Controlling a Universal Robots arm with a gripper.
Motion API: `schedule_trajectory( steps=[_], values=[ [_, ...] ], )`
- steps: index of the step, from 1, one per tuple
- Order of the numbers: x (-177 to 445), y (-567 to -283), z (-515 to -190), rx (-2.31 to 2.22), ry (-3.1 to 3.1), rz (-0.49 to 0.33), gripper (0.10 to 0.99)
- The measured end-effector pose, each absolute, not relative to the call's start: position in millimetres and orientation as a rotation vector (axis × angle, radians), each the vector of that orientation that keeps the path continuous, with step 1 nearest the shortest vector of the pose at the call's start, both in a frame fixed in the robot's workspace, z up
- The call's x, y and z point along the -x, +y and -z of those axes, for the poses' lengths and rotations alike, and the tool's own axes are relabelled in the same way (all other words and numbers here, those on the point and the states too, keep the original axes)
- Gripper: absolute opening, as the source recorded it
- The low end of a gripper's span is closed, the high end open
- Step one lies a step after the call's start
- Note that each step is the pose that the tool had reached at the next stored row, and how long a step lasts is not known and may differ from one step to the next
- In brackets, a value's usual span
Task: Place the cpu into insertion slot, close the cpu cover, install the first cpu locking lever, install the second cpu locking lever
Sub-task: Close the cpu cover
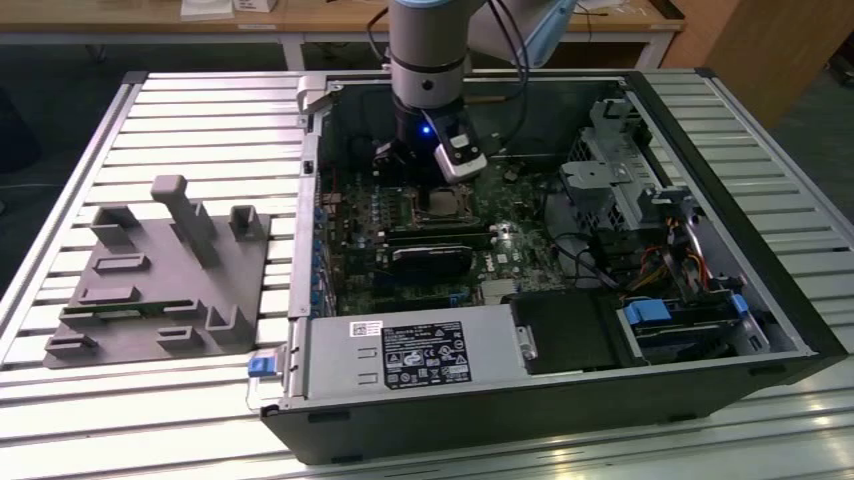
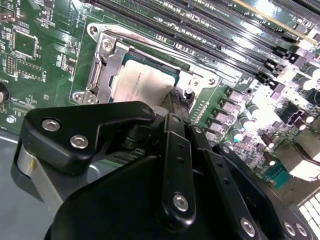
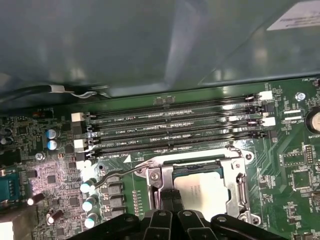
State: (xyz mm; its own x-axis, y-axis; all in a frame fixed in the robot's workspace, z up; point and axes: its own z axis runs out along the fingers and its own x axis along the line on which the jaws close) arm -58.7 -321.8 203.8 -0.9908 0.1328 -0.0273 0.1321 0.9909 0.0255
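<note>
The cpu (image 3: 200, 189) (image 2: 140, 82) lies flat in the insertion slot (image 1: 441, 206) on the green board inside the open computer case. The silvery cpu cover (image 3: 235, 187) (image 2: 102, 67) lies down around it, with the chip's metal top showing through its window. A thin wire lever (image 3: 117, 176) runs out from the socket's corner over the board. My gripper (image 3: 170, 200) (image 2: 176, 102) (image 1: 424, 180) hangs low at the socket's edge. Its two black fingertips (image 3: 166, 199) are pressed together beside the chip, with nothing visible between them.
Long black memory slots (image 3: 175, 130) run beside the socket, and capacitors (image 3: 90, 200) stand near the lever. The case walls, a drive cage (image 1: 614, 170) and the power supply (image 1: 414, 350) surround the board. A grey fixture plate (image 1: 160, 280) lies on the table at the exterior view's left.
</note>
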Motion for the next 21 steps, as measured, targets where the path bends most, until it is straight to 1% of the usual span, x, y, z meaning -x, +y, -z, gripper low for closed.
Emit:
schedule_trajectory(
  steps=[5,21],
  values=[
    [59,-322,-210,-0.207,3.105,-0.037,0.106],
    [35,-322,-210,-0.207,3.110,-0.033,0.106]
  ],
)
